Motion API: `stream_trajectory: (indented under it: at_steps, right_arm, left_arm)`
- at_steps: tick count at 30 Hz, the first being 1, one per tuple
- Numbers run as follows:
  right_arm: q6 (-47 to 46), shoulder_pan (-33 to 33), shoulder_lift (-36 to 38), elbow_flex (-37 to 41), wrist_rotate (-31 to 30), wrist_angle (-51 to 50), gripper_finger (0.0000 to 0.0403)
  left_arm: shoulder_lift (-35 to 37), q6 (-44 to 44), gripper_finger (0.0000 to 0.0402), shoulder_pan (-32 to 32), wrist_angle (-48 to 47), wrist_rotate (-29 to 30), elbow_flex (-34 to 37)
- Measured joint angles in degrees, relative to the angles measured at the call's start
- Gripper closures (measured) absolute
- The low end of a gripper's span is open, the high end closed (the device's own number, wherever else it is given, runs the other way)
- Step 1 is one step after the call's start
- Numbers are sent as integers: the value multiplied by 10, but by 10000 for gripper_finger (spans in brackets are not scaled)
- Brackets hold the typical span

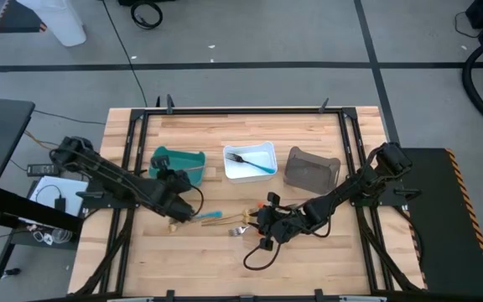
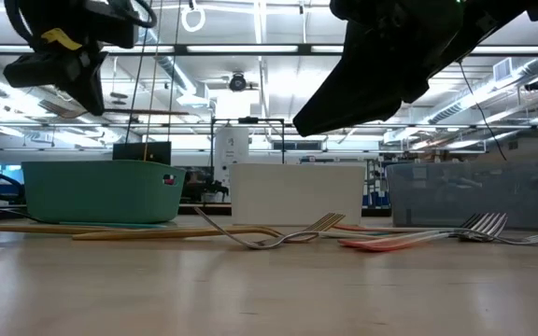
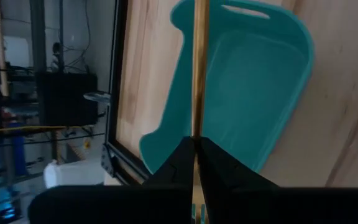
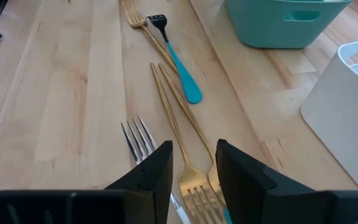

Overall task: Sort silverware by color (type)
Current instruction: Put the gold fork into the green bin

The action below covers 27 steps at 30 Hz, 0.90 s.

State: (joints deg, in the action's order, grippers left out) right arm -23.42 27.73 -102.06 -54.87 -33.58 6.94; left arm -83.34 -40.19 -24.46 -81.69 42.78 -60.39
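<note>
Right wrist view: we see the right gripper [image 4: 193,167] spread open, low over two gold forks [image 4: 194,177] lying side by side, a silver fork [image 4: 139,140] just beside. We risk pinching both or nudging the silver one. Farther off, a blue fork [image 4: 180,71] lies on the table. The left gripper [image 3: 195,155] is clamped on a gold piece [image 3: 199,68] above the teal bin [image 3: 253,81]; a skewed release could miss it.

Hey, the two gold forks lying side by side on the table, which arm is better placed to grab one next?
Probably the right. The right gripper hangs open directly over the gold forks, heads between its fingers. The left gripper is already shut on a gold utensil above the teal bin.
</note>
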Motion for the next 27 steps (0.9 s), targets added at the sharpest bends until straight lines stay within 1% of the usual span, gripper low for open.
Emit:
stream_trajectory:
  at_steps: [11,15,20,25,27]
  right_arm:
    - [9,-1,0,0,0,4,274]
    - [11,-4,0,0,0,6,274]
    - [11,-5,0,0,1,8,274]
    - [11,-5,0,0,2,8,274]
    - [11,-5,0,0,2,8,274]
  left_arm:
    - [78,5,382,27,74,1,104]
    - [91,30,382,43,109,1,131]
    - [102,59,382,70,134,1,148]
    - [112,64,382,104,140,0,147]
    - [111,64,382,119,145,-20,147]
